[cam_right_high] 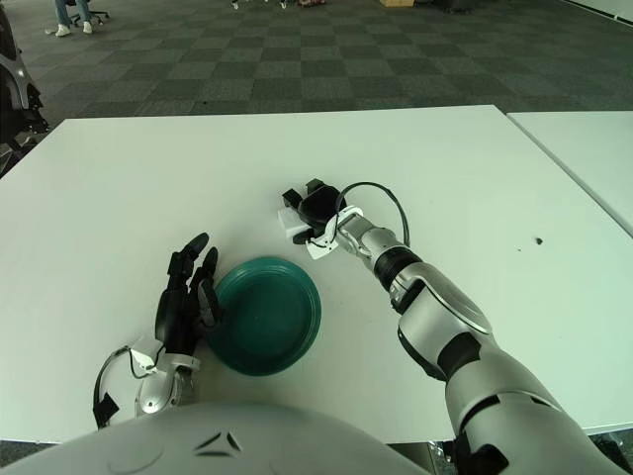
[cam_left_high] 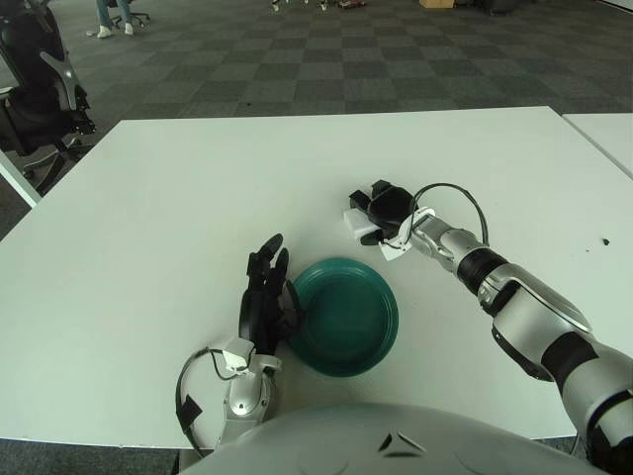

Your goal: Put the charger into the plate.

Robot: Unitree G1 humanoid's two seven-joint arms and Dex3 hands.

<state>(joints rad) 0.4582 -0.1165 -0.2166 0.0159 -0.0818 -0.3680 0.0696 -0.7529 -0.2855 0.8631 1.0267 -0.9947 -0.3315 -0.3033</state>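
1. A round dark-green plate lies on the broad white table, near the table's front edge and just ahead of the robot's body; nothing lies in it.
2. The small white block-shaped charger sits on the table beyond the plate, towards its far right side, apart from the rim; it has not reached the plate.
3. The black three-fingered right hand is at the charger, its fingers curled over and around the white block, grasping it; the silver forearm runs back to the right, with a thin black cable looping over the wrist.
4. The black left hand shows just beside the plate's left rim, fingers straight and loosely spread, holding nothing; whether it touches the rim I cannot tell.
5. Beyond the table lies chequered grey carpet; a dark office chair stands at the far left.
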